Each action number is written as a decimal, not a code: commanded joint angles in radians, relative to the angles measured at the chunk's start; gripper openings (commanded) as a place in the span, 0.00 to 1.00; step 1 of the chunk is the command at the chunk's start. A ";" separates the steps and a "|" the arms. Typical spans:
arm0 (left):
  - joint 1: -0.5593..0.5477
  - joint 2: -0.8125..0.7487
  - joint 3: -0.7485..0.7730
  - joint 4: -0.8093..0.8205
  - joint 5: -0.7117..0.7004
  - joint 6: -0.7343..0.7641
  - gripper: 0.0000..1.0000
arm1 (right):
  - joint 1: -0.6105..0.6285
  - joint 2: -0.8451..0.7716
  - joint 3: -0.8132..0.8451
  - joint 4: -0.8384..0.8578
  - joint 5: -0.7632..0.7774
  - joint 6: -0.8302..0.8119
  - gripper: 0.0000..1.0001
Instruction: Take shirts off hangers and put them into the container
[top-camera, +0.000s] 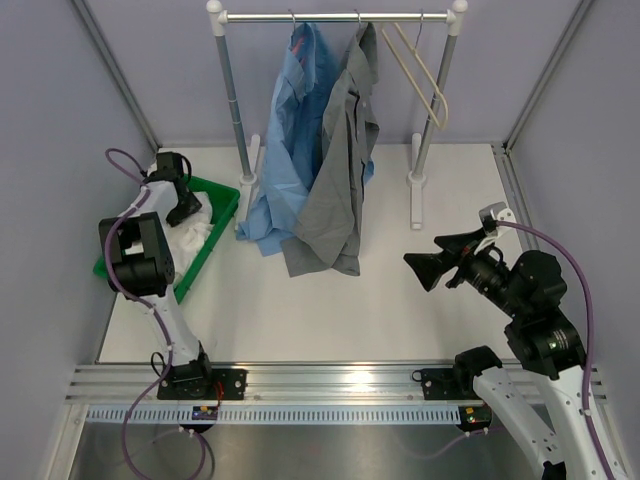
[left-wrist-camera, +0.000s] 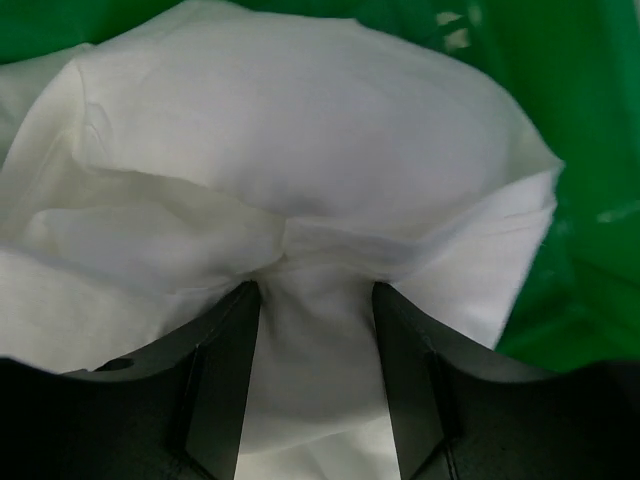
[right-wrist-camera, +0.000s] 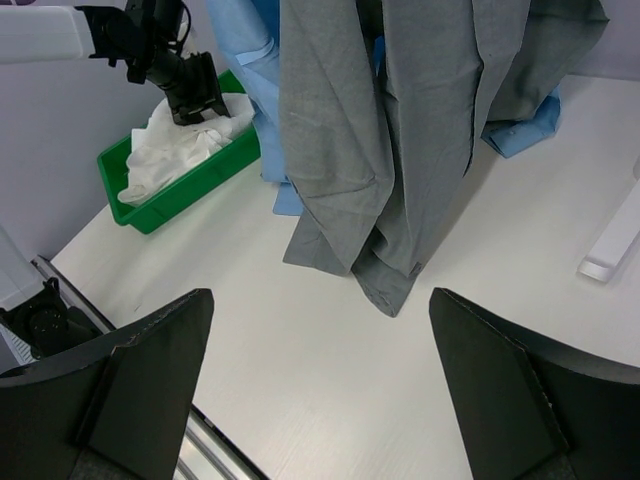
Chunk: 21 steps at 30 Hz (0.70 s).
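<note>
One white shirt (left-wrist-camera: 300, 150) is lying inside the container (right-wrist-camera: 195, 182), bunching between the part-spread jaws of the left gripper (left-wrist-camera: 315, 292), grip unclear; the right gripper (right-wrist-camera: 320, 300) is gaping, well outside it. Loose cloth is needing tucking inward.

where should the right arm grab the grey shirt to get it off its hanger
Probably the collar and shoulder cloth near the top of the grey shirt, coming in from the side of the right tool. The light blue shirt crowds its left, and the hem is slumped on the table, so pulling low would only stretch it.
</note>
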 joint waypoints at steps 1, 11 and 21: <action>0.014 0.048 -0.003 0.014 -0.003 0.002 0.54 | 0.009 0.014 0.002 0.023 -0.004 0.001 0.99; 0.020 -0.068 0.061 -0.035 0.015 0.030 0.75 | 0.011 0.033 0.013 0.021 -0.003 -0.001 0.99; -0.006 -0.472 0.066 -0.143 0.090 0.087 0.99 | 0.009 0.028 0.079 -0.023 0.025 0.007 1.00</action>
